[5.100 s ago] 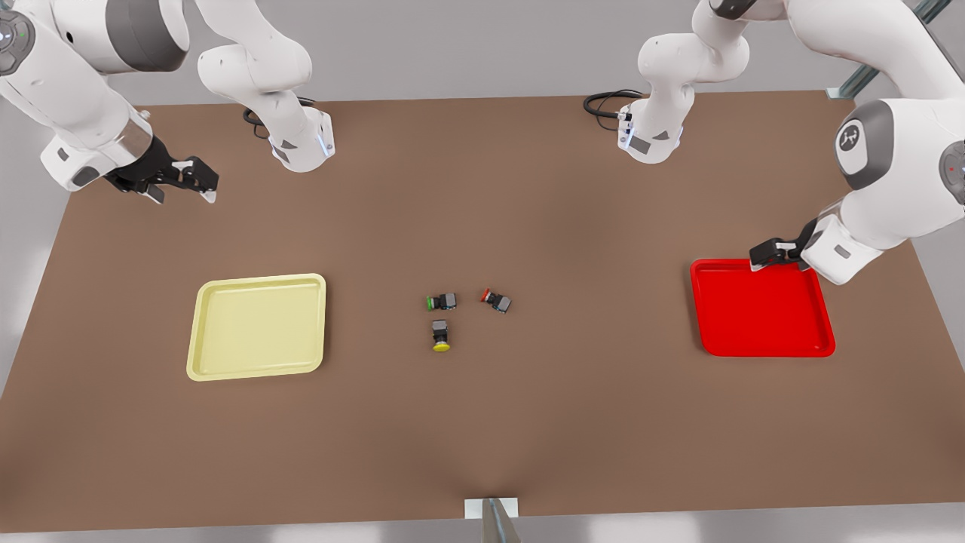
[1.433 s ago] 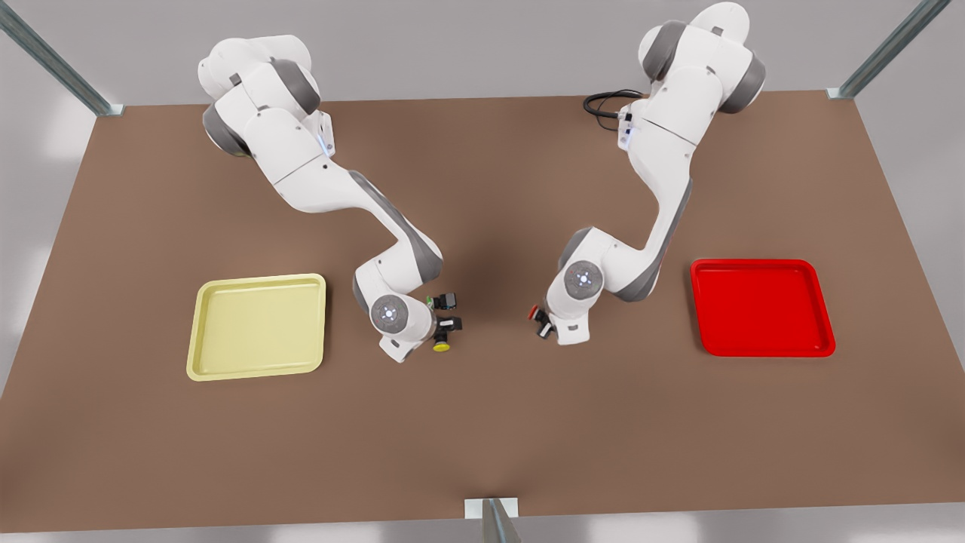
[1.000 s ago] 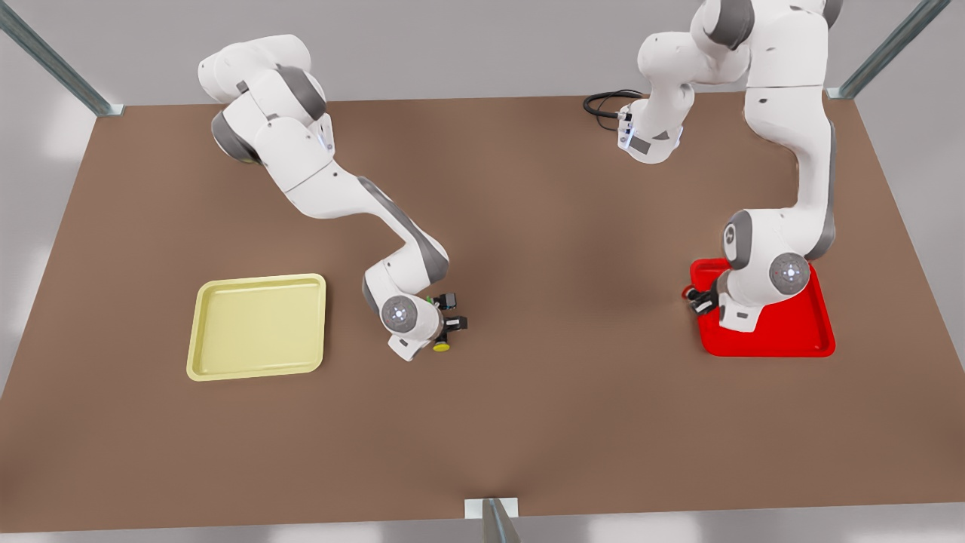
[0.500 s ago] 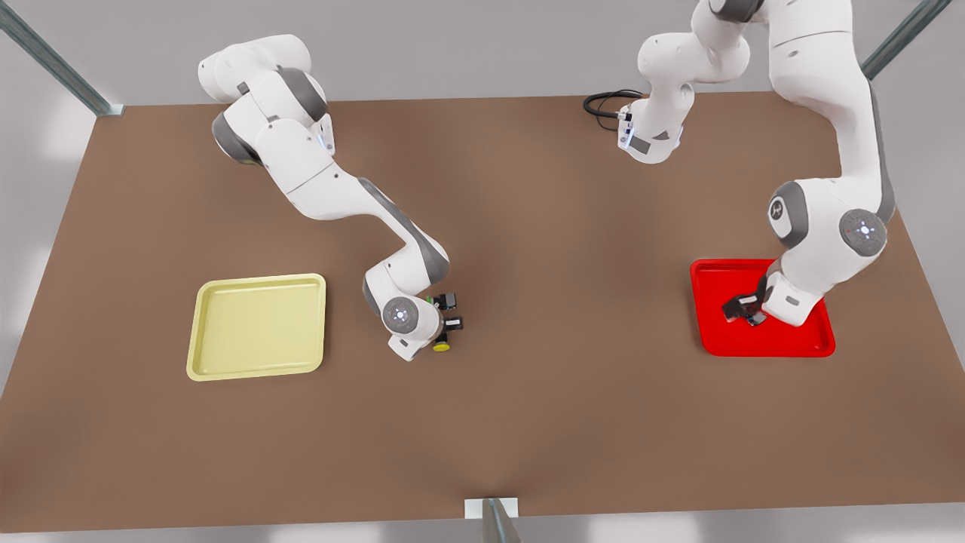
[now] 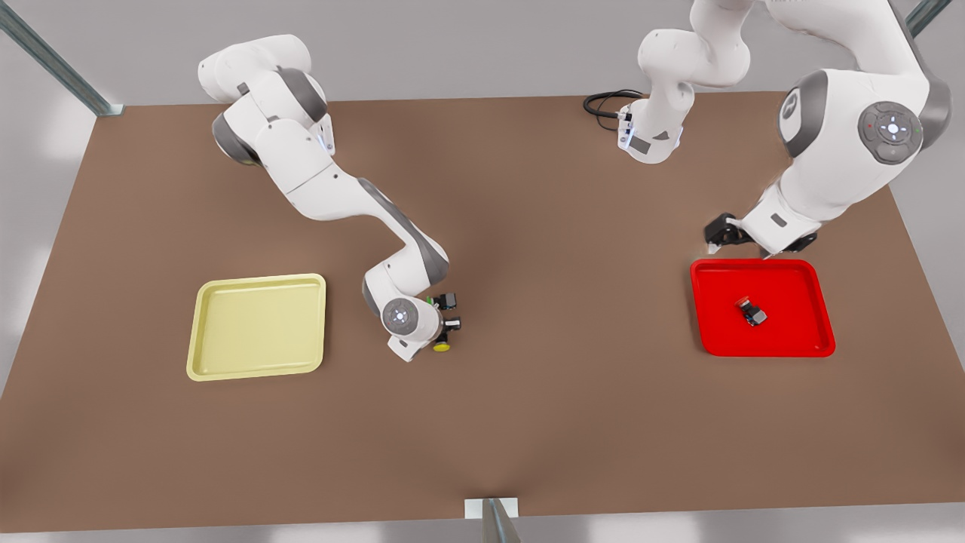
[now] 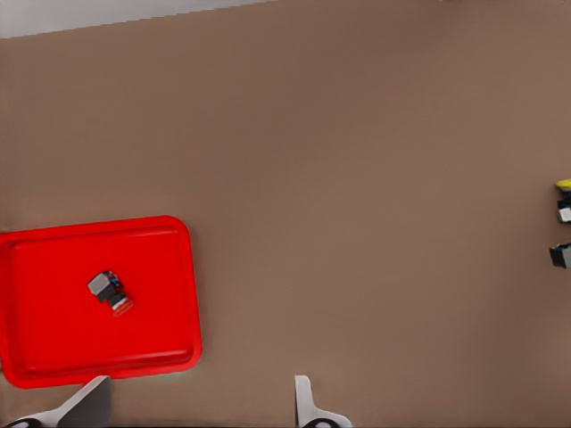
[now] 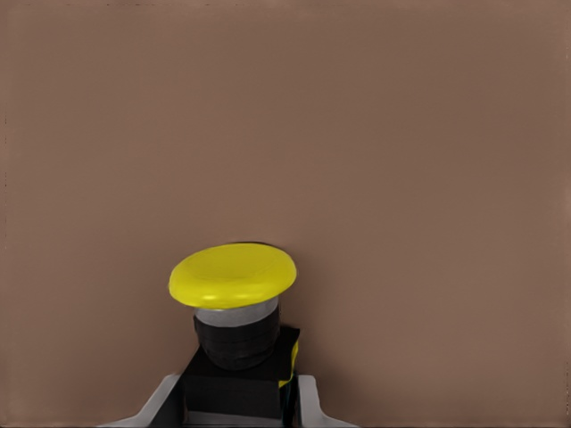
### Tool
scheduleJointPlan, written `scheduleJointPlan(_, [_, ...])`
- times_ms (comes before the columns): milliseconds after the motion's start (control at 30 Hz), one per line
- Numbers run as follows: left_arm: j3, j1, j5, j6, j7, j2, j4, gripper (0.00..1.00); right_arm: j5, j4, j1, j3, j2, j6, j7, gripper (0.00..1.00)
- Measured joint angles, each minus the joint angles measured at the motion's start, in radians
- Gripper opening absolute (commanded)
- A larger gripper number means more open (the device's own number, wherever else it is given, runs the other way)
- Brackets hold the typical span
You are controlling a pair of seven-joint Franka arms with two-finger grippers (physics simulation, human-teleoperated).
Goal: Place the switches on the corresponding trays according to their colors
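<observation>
The yellow switch [image 5: 442, 346] lies on the table [image 5: 528, 422] near its centre, with the cap toward 6 o'clock in the front view. The right gripper [image 5: 451, 327] is down at it. In the right wrist view its fingers [image 7: 171, 399] press against both sides of the black body, below the cap [image 7: 234, 275].

The red switch [image 5: 751, 311] lies inside the red tray [image 5: 799, 343], at 3 o'clock on the table. The left gripper [image 5: 716, 234] hangs at 11 o'clock from that tray, fingers apart and empty.

Hazards:
- The grip sits low on a small body. A fast lift is likely to let the switch pivot or slip out.
- A green switch [image 5: 443, 301] lies just beside the right gripper, at 12 o'clock from the yellow one. A sideways start could knock it.
- The yellow tray [image 5: 256, 324], at 9 o'clock, has a raised rim. A low carry could catch the switch on it.

Count:
- Switches: three (red, yellow, green).
- Trays: two (red, yellow). The green switch has no matching tray.
- Grippers: two.
</observation>
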Motion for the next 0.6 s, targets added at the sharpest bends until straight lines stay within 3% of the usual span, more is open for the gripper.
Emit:
scheduleJointPlan(133, [0.057, -0.157, -0.006, 0.003, -0.001, 0.026, 0.015, 1.00, -0.015, 0.009, -0.002, -0.002, -0.011, -0.049, 0.000, 0.58])
scheduleJointPlan(200, [0.058, -0.109, -0.019, -0.075, -0.002, 0.151, 0.188, 1.00, -0.015, 0.009, -0.002, -0.004, -0.003, -0.047, 0.000, 0.68])
scheduleJointPlan(267, [0.058, -0.113, -0.030, -0.077, -0.003, 0.154, 0.192, 1.00, -0.040, 0.009, -0.002, -0.002, 0.001, -0.046, 0.001, 0.69])
scheduleJointPlan(500, [0.058, -0.109, -0.043, -0.077, -0.008, 0.158, 0.198, 1.00, -0.041, 0.009, 0.000, -0.004, 0.011, -0.035, -0.004, 0.54])
scheduleJointPlan(600, [0.057, -0.110, -0.044, -0.080, -0.016, 0.166, 0.205, 1.00, -0.042, 0.011, -0.001, -0.004, 0.006, -0.043, -0.006, 0.54])
